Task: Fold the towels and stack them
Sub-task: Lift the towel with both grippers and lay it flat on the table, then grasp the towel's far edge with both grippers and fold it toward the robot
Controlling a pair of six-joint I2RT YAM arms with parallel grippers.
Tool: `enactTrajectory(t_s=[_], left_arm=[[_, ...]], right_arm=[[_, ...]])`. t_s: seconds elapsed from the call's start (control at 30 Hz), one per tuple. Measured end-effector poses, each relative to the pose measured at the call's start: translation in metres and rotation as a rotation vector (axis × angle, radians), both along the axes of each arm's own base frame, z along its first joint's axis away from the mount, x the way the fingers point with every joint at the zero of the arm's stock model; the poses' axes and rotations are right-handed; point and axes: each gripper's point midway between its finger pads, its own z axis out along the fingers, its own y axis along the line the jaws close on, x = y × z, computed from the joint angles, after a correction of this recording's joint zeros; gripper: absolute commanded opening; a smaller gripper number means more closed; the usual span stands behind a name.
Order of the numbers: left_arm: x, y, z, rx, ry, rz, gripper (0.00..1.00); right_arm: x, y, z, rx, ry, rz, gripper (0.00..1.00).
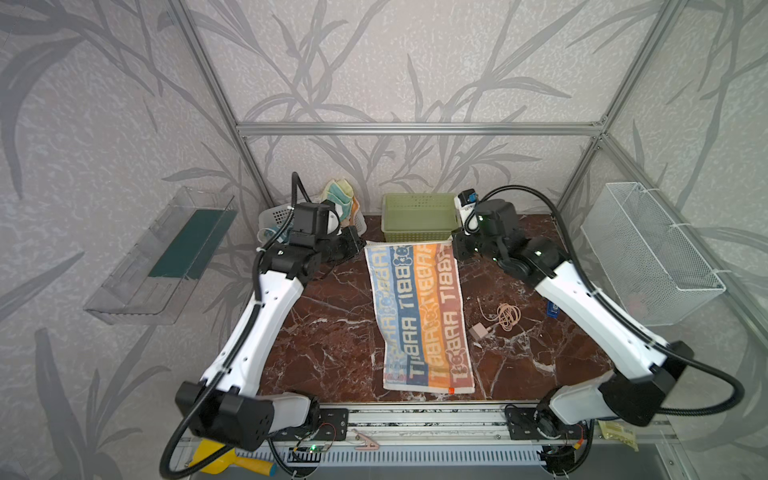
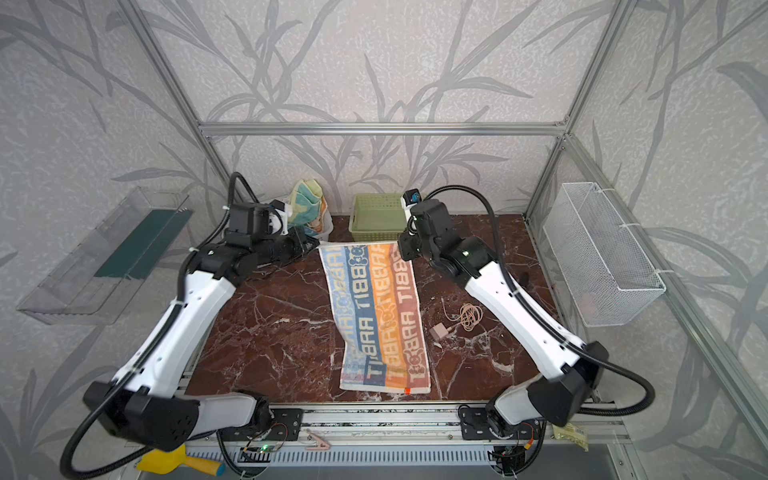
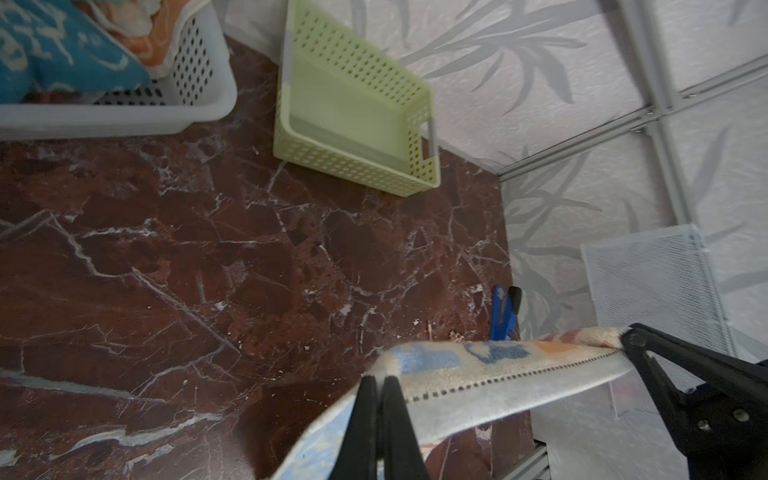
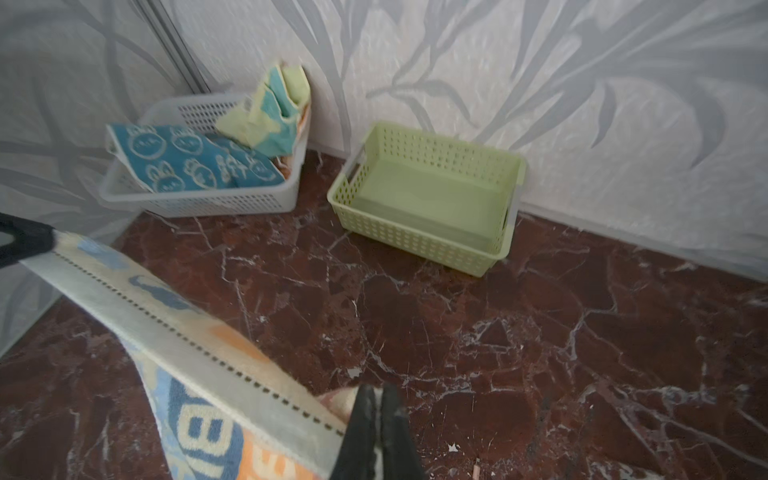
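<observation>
Now my left pincer [image 3: 377, 380] and right pincer [image 4: 377, 392] clamp the towel [image 1: 419, 316] by its far corners.
Wrist views show a blue cloth [image 4: 178, 164] in the basket [image 4: 199, 205], mostly hidden from above.

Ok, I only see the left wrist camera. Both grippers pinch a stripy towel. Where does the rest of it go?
Observer: In both top views the striped towel stretches from the left gripper and right gripper toward the front edge of the table; its near end lies flat.
Operator: Anything beside it?
Observer: A coiled pink cable with a charger plug lies to its right, not touching it.
Operator: What's hiding in the white basket?
Observer: The right wrist view shows a pale-yellow towel sticking up against the wall, beside the blue towel.
</observation>
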Motion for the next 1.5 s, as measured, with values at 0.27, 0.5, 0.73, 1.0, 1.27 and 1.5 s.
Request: enactTrajectory(t_s=[0.27, 0.5, 0.73, 1.0, 1.27, 1.5], left_arm=[[0.086, -0.003, -0.11, 0.039, 0.094, -0.003, 0.0], [0.116, -0.003, -0.127, 0.052, 0.045, -0.015, 0.0], [0.11, 0.003, -0.11, 0.054, -0.008, -0.014, 0.0], [0.066, 0.004, -0.094, 0.026, -0.016, -0.051, 0.0], [-0.016, -0.001, -0.164, -0.027, 0.177, -0.078, 0.0], [-0.059, -0.003, -0.198, -0.062, 0.283, -0.083, 0.0]], right_arm=[[0.07, 0.009, -0.172, 0.006, 0.329, -0.011, 0.0], [0.097, 0.016, -0.155, 0.07, 0.271, 0.001, 0.0], [0.1, 0.017, -0.137, 0.097, 0.241, 0.017, 0.0], [0.071, 0.009, -0.115, 0.142, 0.243, 0.025, 0.0], [-0.005, -0.006, -0.187, 0.188, 0.485, -0.011, 0.0], [-0.048, -0.009, -0.228, 0.218, 0.651, -0.044, 0.0]])
